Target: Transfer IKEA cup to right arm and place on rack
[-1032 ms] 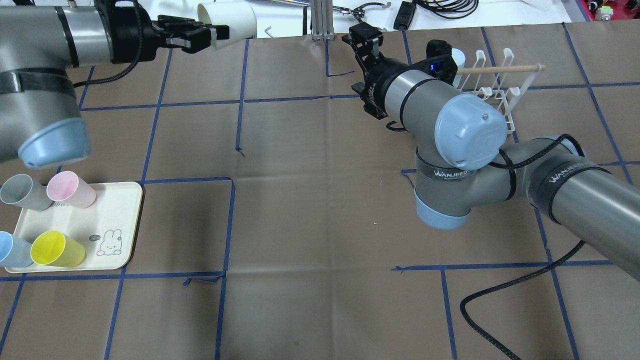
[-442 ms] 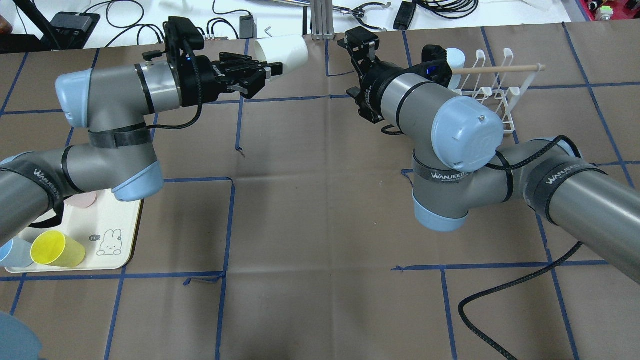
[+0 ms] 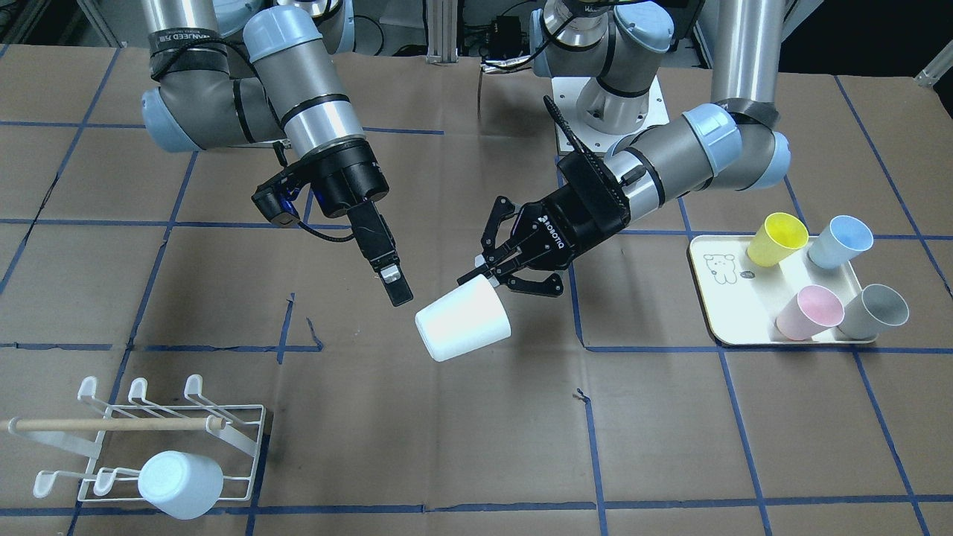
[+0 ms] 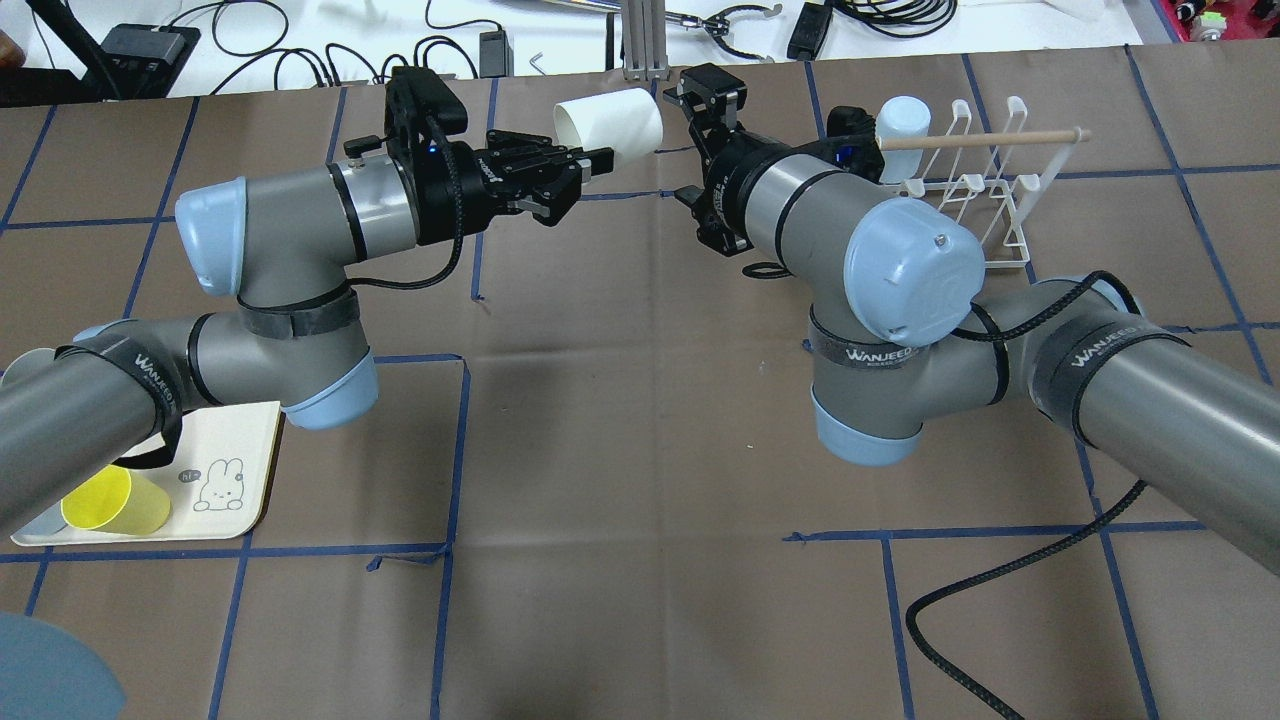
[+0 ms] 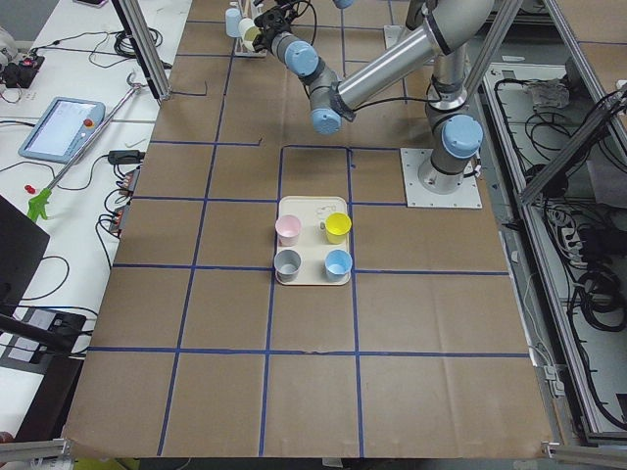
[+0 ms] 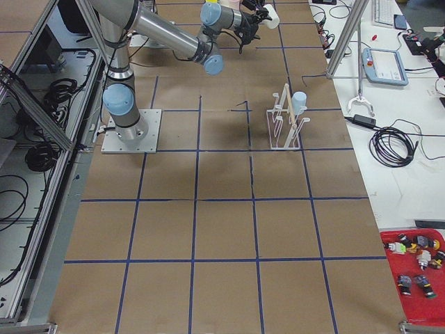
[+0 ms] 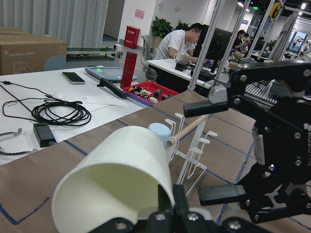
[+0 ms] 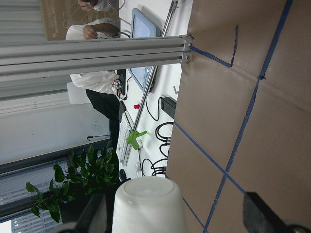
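The white IKEA cup (image 3: 461, 321) is held on its side above the table, and my left gripper (image 3: 488, 274), the ROBOTIQ one, is shut on its rim. It also shows in the overhead view (image 4: 610, 122) and in the left wrist view (image 7: 116, 179). My right gripper (image 3: 397, 292), slim and black, hangs just beside the cup's base without touching it. In the right wrist view its fingers (image 8: 95, 213) stand wide apart, with the cup's base (image 8: 148, 208) low between them. The white wire rack (image 3: 231, 439) with its wooden dowel (image 3: 112, 424) stands beyond the right arm.
A pale cup (image 3: 179, 484) hangs upside down on the rack. A cream tray (image 3: 718, 298) holds yellow (image 3: 778, 238), blue (image 3: 841, 242), pink (image 3: 811, 313) and grey (image 3: 875, 313) cups. Cables and tools (image 4: 860, 15) lie on the white bench behind. A black cable (image 4: 1000, 590) loops from the right arm above the table.
My left arm has swung to the right and carried the white cup up close to the right gripper. The right arm has edged a little towards the cup.
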